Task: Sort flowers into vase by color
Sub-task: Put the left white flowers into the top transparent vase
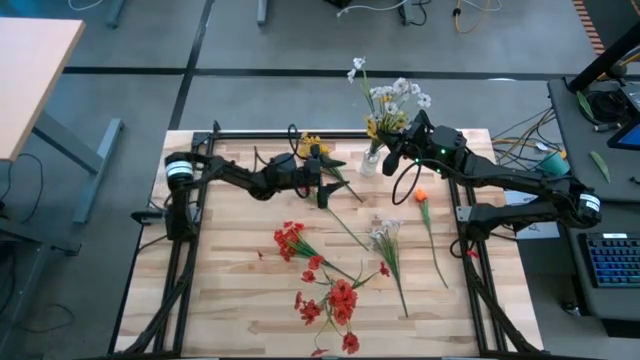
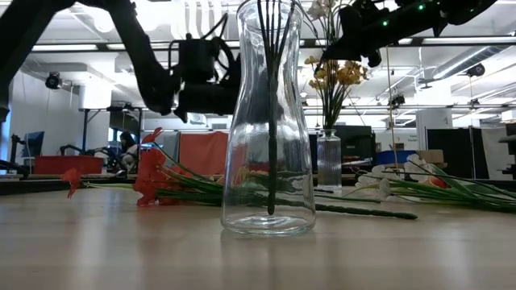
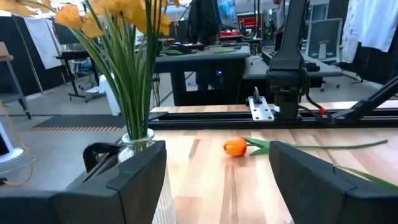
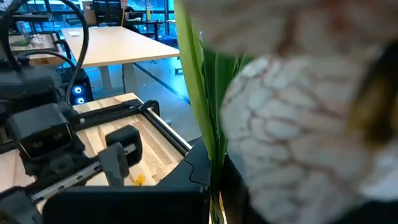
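Two dark arms reach over the wooden table in the high view: the left gripper hangs near the back edge beside a yellow flower spray, while the right gripper sits at a clear glass vase already holding yellow and white flowers. Loose on the boards lie several red flowers toward the front, a white flower near the middle, and an orange flower just beside the right arm. From the low view, a second, larger glass vase stands close to the camera with a few dark green stems inside it; the smaller vase with its yellow blossoms stands farther back, the red sprays lie flat behind and to one side, and both arms hang above. Seen from the left wrist, that gripper's two fingers stand spread apart with nothing between them; yellow blossoms on green stems rise from a vase by one finger, and the orange flower lies on the table beyond. At the right wrist, green stems and a pale blossom fill the view close up; the fingers are closed, and whether they pinch a stem cannot be told.
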Tool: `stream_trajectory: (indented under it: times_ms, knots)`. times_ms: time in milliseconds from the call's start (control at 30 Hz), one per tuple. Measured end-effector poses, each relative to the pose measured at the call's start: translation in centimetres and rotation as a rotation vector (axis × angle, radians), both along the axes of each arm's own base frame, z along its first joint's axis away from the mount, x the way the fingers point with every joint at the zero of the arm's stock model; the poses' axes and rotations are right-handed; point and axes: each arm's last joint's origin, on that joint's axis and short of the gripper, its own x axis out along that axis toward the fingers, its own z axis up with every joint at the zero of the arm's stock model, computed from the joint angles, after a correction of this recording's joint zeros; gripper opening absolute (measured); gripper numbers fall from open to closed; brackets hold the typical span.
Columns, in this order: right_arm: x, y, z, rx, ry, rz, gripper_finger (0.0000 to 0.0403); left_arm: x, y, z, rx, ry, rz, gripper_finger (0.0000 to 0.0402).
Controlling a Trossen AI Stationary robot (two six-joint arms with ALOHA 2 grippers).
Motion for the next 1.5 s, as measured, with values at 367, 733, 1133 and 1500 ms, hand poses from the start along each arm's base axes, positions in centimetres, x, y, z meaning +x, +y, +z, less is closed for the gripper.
stream_trajectory:
  times_ms: [367,733,1133,1500]
  knots:
    - [0.1,0.1,-0.3,0.009,0.005,0.044,0.0009,3.1,1.5,-2.0,-0.048,-0.003,0.01,0.0268]
    - [0.1,0.1,-0.3,0.01,0.006,0.044,0.0009,4.9,2.4,-3.3,-0.054,-0.011,0.049,0.0283]
    - [0.1,0.1,-0.3,0.017,0.001,0.051,0.0009,7.2,3.3,-2.1,-0.219,0.04,0.102,0.0318]
    - [0.1,0.2,-0.3,0.026,-0.004,0.072,0.0009,7.9,3.7,-1.5,-0.24,0.077,0.135,0.0329]
